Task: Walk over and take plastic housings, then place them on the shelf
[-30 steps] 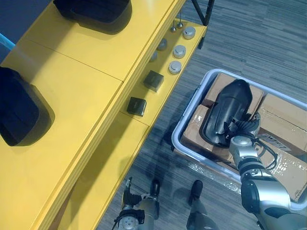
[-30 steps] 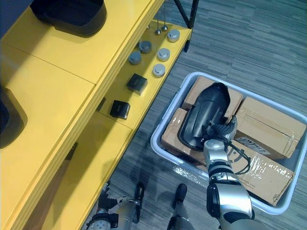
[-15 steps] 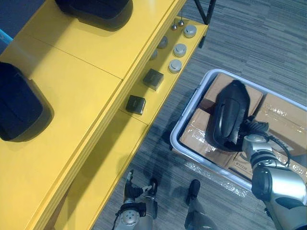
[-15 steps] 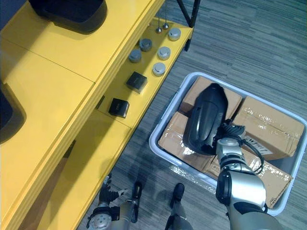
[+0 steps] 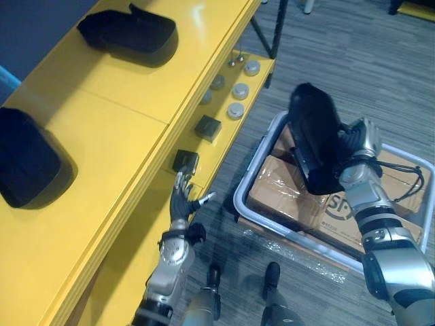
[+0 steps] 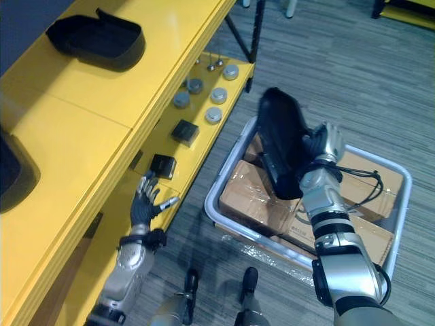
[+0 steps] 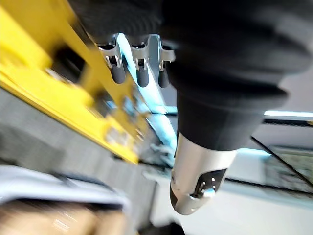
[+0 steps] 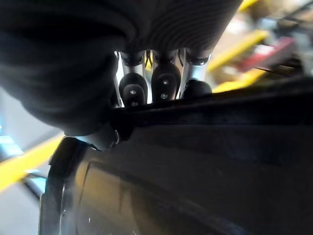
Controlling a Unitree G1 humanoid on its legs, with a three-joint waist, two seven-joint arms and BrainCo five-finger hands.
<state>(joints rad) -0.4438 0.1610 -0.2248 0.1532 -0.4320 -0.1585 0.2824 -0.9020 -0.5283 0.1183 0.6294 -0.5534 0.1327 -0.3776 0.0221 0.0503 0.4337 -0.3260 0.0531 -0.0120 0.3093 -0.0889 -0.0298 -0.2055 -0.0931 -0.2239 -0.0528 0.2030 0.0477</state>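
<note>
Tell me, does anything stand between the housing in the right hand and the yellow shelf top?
The lower shelf with its small items and the open left hand do. The right hand holds the housing above the bin, and bare shelf top lies between two housings already there.

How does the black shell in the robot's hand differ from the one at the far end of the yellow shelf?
The held housing is up in the air over the grey bin, gripped by the right hand; the shelf housing rests untouched on the yellow shelf. The held one stands steeply tilted; the shelf one lies flat. Both are black plastic.
</note>
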